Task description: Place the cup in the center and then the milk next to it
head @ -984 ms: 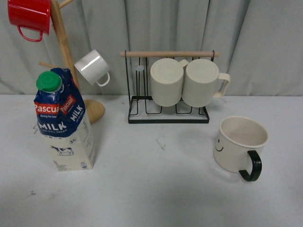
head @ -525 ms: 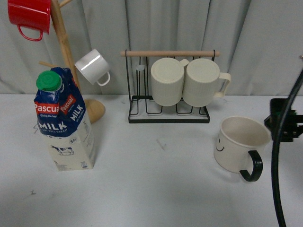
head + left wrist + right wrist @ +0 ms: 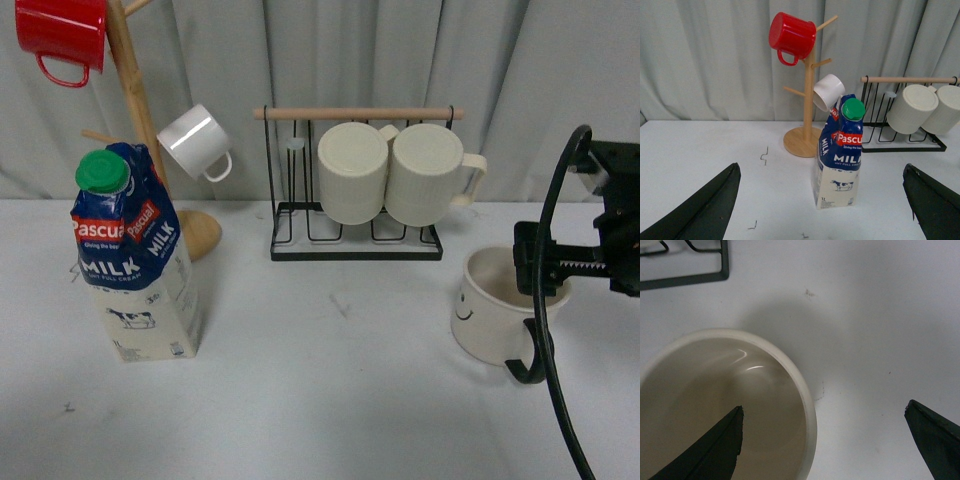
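Note:
The cup (image 3: pixel 497 310), cream with a black handle and a smiley face, stands at the right of the table. My right gripper (image 3: pixel 560 268) hangs open over its right rim. In the right wrist view one finger (image 3: pixel 705 455) is over the inside of the cup (image 3: pixel 730 405) and the other finger (image 3: pixel 935 440) is outside it. The milk (image 3: pixel 135 260) stands upright at the left. My left gripper (image 3: pixel 821 200) is open and well back from the milk (image 3: pixel 839 155); it is out of the front view. The center (image 3: pixel 330 350) is bare grey tabletop.
A wooden mug tree (image 3: pixel 135 110) with a red mug (image 3: pixel 62 35) and a small white mug (image 3: pixel 195 142) stands behind the milk. A black wire rack (image 3: pixel 355 235) holds two ribbed cream mugs (image 3: pixel 395 172) at the back. A grey curtain closes off the rear.
My right arm has come into the front view from the right and moved left, and now hangs over the cup's right side. The cup and the milk have not moved.

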